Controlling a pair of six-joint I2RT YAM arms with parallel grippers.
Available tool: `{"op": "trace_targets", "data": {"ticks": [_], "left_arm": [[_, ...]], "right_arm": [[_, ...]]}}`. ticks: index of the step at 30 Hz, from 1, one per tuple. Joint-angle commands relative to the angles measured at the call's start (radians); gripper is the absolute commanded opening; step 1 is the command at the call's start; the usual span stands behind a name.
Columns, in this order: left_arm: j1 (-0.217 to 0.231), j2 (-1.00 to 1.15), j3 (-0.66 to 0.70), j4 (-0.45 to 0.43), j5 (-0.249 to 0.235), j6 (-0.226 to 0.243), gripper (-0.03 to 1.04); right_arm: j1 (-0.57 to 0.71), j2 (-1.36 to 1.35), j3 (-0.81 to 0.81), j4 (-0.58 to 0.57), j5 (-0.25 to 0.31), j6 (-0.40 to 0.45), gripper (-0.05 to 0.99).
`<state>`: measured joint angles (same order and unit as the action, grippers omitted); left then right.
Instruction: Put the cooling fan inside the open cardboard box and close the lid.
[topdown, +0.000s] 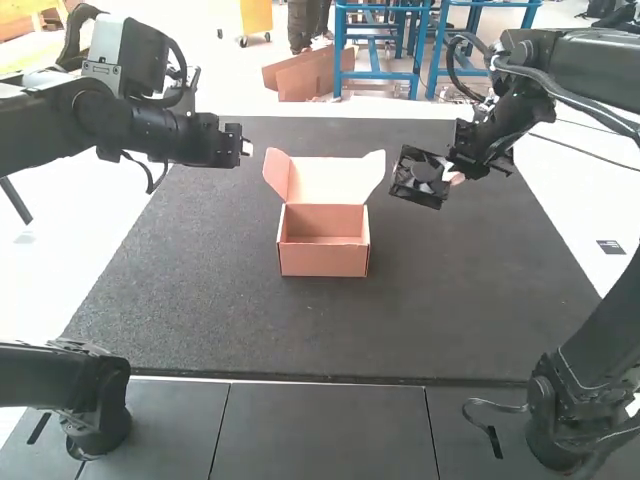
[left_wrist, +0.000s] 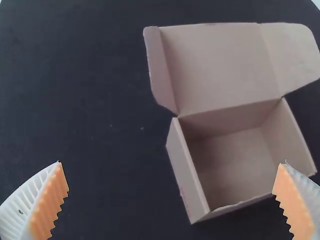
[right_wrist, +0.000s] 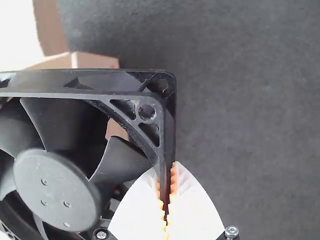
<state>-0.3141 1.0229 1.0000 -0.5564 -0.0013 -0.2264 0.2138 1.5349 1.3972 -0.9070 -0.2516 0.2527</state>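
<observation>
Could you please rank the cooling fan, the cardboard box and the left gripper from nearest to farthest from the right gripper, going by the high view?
1. Cooling fan: clamped in the right gripper itself.
2. Cardboard box: mid-mat, lid open.
3. Left gripper: on the box's other side, open.

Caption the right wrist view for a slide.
Right tool grips the black fan by its frame edge, over the dark mat, with the box beyond.

No legible text or number on cardboard box (topdown: 323, 240), cooling fan (topdown: 418, 178) or mat (topdown: 200, 290).
</observation>
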Motion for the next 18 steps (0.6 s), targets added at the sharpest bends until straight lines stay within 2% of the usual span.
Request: {"op": "trace_targets", "data": {"ticks": [1,10,16,18], "left_arm": [[0.009,0.000,-0.001,0.006,-0.017,-0.008,0.97],[0.009,-0.001,-0.003,0.004,-0.034,-0.008,0.97],[0.009,-0.003,0.003,-0.007,-0.034,-0.008,0.97],[0.009,-0.003,0.005,-0.019,-0.037,-0.008,0.97]], "right_arm": [[0.084,-0.068,0.003,-0.006,-0.046,0.077,-0.01],[0.314,-0.079,-0.001,-0.024,-0.035,0.149,-0.01],[0.374,-0.025,-0.012,-0.004,0.015,0.154,-0.01],[0.381,0.004,-0.006,0.010,0.017,0.151,-0.01]]}}
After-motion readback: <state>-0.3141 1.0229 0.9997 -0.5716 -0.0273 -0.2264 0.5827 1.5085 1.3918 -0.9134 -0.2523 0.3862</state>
